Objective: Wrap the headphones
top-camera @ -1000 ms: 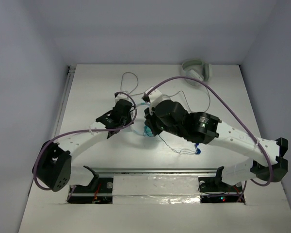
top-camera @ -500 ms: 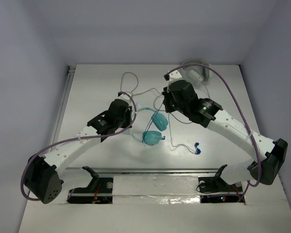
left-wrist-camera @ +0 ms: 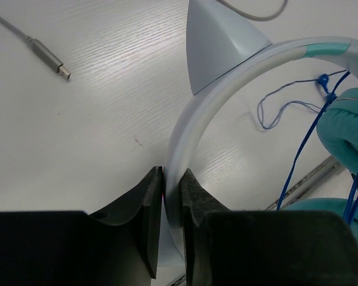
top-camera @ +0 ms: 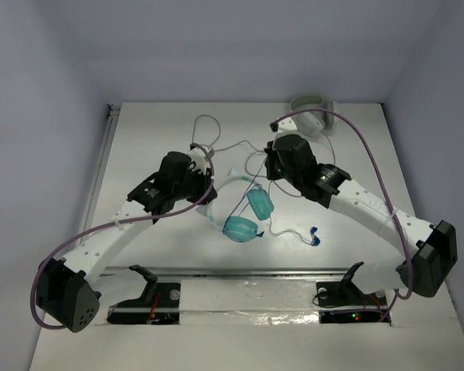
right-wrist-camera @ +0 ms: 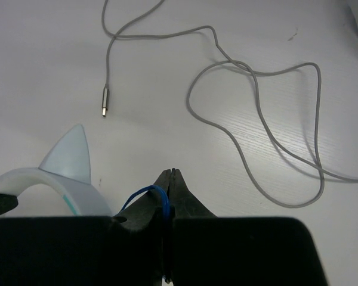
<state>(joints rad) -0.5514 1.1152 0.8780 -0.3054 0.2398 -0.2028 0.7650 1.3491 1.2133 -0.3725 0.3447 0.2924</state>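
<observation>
Mid-table, the teal headphones sat between the two arms, lifted at one side by their white headband. The left gripper was clamped narrow on that band, a finger on each face of it. The two ear cups lay close together, just right of that grip and toward the near edge.

The right gripper, on the far-right side of the cups, was pinched shut on a small loop of the thin blue cable. From the cups the cable ran off in loose bends to the right, ending at its blue plug, which lay on the table near the front rail.

The wrapping looked under way. Both holds were in place, one on the band and one on the cord, and some turns showed around the band ends at the cups, but most of the cord seemed slack. Strands hung beside the cups in the left wrist view. What appeared to remain was the rest of the winding, then tucking in the plug end.

A second, grey pair of headphones sat untouched at the far right, and its grey cable snaked across the far half of the table.
</observation>
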